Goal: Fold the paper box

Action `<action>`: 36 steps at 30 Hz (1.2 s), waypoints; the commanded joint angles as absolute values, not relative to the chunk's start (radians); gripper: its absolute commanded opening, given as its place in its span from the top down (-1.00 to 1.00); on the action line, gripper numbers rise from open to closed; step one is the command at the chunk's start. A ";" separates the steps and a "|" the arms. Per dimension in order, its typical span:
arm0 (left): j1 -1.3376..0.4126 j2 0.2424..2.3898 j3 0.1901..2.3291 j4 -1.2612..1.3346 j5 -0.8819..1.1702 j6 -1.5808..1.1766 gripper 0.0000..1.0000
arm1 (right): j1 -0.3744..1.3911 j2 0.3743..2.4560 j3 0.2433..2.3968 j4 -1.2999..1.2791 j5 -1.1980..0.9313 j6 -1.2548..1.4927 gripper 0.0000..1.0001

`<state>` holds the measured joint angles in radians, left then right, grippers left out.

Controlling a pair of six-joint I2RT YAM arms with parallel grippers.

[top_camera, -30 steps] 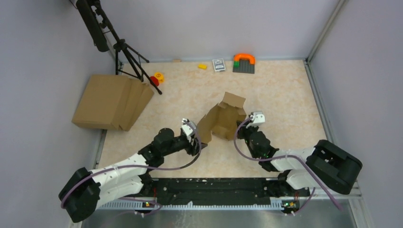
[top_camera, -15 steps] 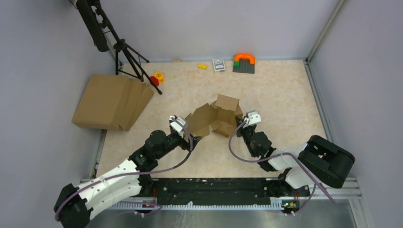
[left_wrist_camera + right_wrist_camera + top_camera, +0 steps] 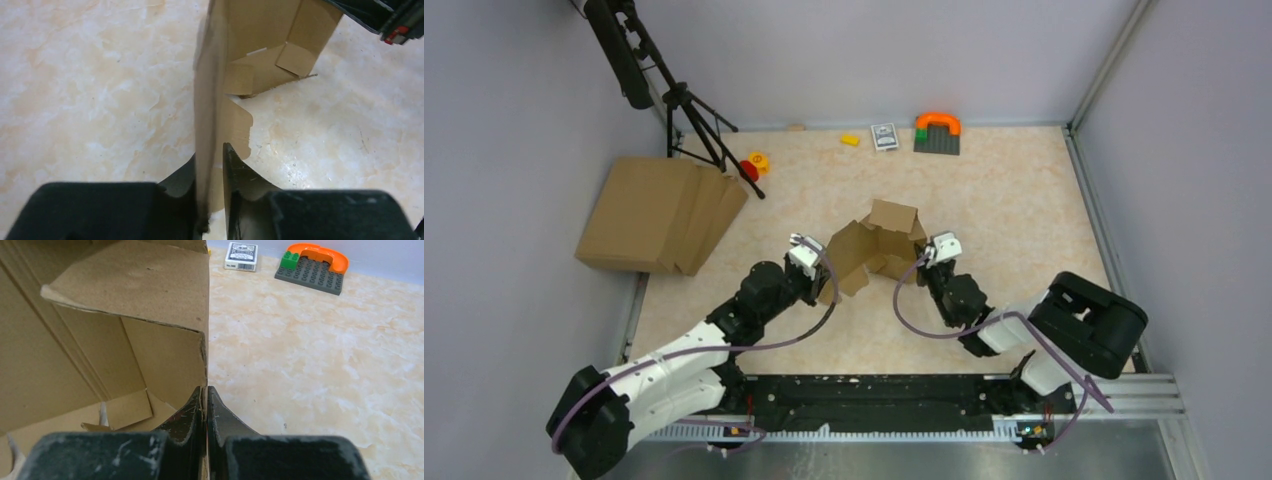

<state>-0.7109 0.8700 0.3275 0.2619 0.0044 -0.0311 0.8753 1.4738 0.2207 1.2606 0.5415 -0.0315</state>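
Half-formed box [image 3: 876, 243] sits mid-worktop [image 3: 1014, 200], between arms. Jaws of left end effector [image 3: 210, 162] narrow, pinching left wall; right end effector [image 3: 205, 392] clamped tight on right wall edge. Judgement: raise both walls together, evenly, base flat on worktop; avoid twisting or tearing thin card.

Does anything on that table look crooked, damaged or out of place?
The paper box sits lopsided and half-folded, its sides splayed at different angles; one flap has a rough-looking edge in the right wrist view. The cardboard pile juts past the table at its left edge. Nothing is spilled.
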 commanded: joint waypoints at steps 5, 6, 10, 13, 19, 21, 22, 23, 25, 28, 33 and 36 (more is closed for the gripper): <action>-0.709 0.905 0.378 0.284 0.111 -0.020 0.72 | 0.886 1.606 0.287 1.390 0.612 0.042 1.00; -0.709 0.904 0.380 0.284 0.112 -0.022 0.71 | 0.886 1.617 0.286 1.411 0.614 0.033 1.00; -0.708 0.887 0.416 0.250 0.111 -0.039 0.67 | 0.886 1.604 0.301 1.397 0.655 -0.023 0.89; -0.707 0.891 0.463 0.219 0.132 -0.082 0.67 | 0.885 1.563 0.336 1.304 0.688 -0.010 0.87; -0.706 0.926 0.515 0.201 0.179 -0.148 0.79 | 0.886 1.482 0.432 1.010 0.770 0.180 0.79; -0.706 0.933 0.504 0.217 0.201 -0.168 0.86 | 0.886 1.487 0.428 1.010 0.777 0.217 0.81; -0.706 0.935 0.494 0.233 0.214 -0.181 0.89 | 0.885 1.496 0.423 1.030 0.785 0.228 0.81; -0.706 0.937 0.482 0.252 0.223 -0.192 0.92 | 0.885 1.506 0.420 1.046 0.791 0.233 0.81; -0.706 0.939 0.456 0.286 0.248 -0.189 0.98 | 0.887 1.530 0.415 1.075 0.800 0.240 0.83; -0.706 0.937 0.429 0.300 0.266 -0.193 1.00 | 0.901 1.570 0.405 1.152 0.802 0.211 0.86; -0.706 0.931 0.393 0.323 0.280 -0.225 1.00 | 0.937 1.589 0.400 1.158 0.824 0.223 0.92; -0.706 0.928 0.379 0.318 0.289 -0.224 1.00 | 0.958 1.580 0.385 1.146 0.849 0.245 0.97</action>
<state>-0.7082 0.9360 0.4072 0.2924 0.2584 -0.1970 0.9165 1.5795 0.4053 1.1191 0.8253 0.1970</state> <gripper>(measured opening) 0.004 0.032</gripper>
